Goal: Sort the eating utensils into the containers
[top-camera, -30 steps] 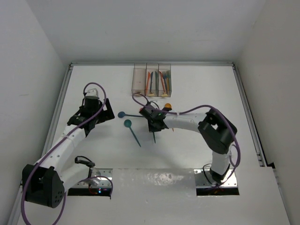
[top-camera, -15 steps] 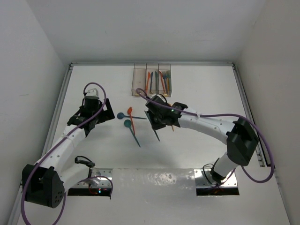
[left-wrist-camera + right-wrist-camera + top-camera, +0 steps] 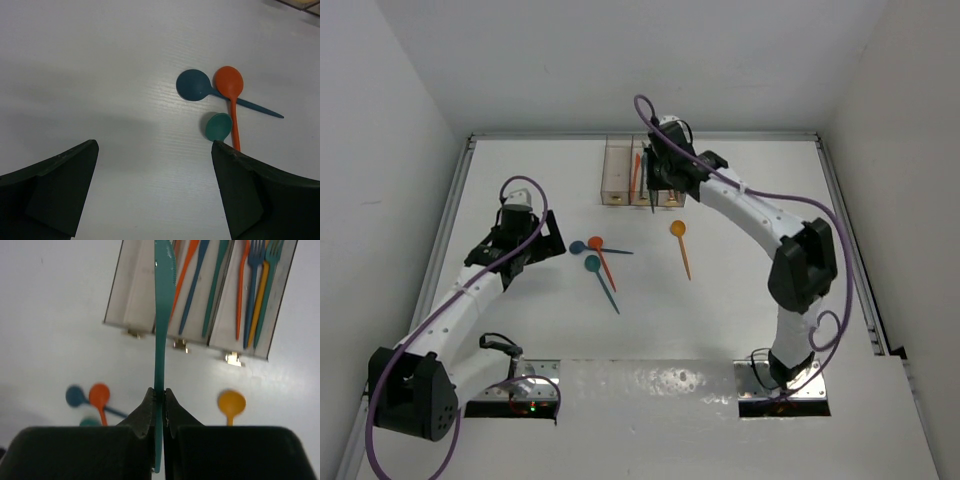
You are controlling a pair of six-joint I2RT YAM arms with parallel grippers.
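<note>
My right gripper (image 3: 654,178) is shut on a teal knife (image 3: 164,315) and holds it above the front edge of the containers (image 3: 617,172), over the middle bin. In the right wrist view the left bin (image 3: 132,290) is bare, the middle bin holds orange, blue and teal knives (image 3: 200,280), and the right bin holds forks (image 3: 260,285). A blue spoon (image 3: 578,246), a red spoon (image 3: 596,242), a teal spoon (image 3: 592,263) and an orange spoon (image 3: 678,229) lie on the table. My left gripper (image 3: 535,245) is open and empty, left of the spoons (image 3: 218,126).
The white table has raised rails along its left (image 3: 450,220) and right (image 3: 845,230) sides and white walls around it. The right arm's purple cable (image 3: 760,200) arcs over the table's right half.
My right arm has carried the teal knife from the table's middle back to the containers. The red spoon now shows beside the blue one. The left arm has not moved.
</note>
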